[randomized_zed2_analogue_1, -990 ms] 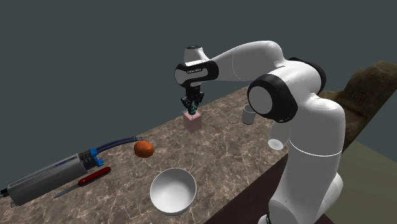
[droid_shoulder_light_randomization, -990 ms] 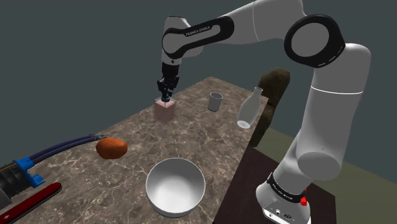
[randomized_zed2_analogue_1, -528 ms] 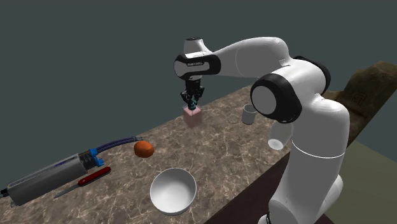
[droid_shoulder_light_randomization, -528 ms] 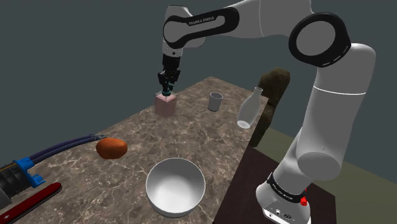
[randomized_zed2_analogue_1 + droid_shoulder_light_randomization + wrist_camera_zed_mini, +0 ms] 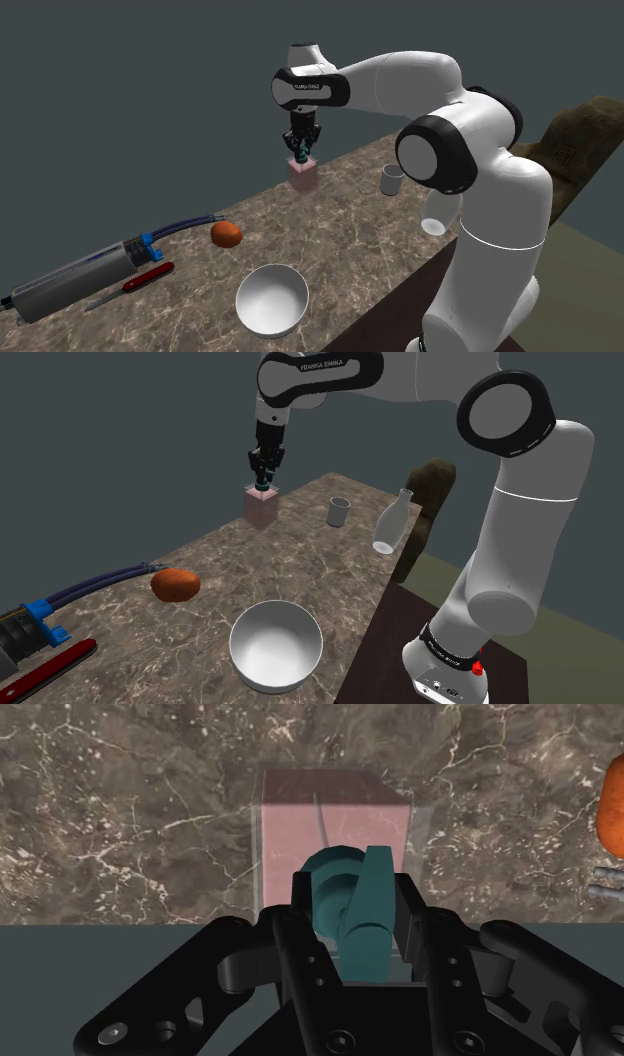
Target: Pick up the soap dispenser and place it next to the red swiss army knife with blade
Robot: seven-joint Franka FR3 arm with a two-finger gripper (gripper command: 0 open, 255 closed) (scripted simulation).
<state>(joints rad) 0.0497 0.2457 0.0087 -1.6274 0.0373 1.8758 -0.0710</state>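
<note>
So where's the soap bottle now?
The soap bottle is in the claw over the table's far end, left of the cup in the shoulder view.

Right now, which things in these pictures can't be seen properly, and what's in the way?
Shoulder view: red knife cut off by the lower left edge, blade included.
Second exterior view: white bottle mostly hidden behind the arm.
Wrist view: the gripper covers the near side of the soap dispenser; orange object cut off by the edge.
</note>
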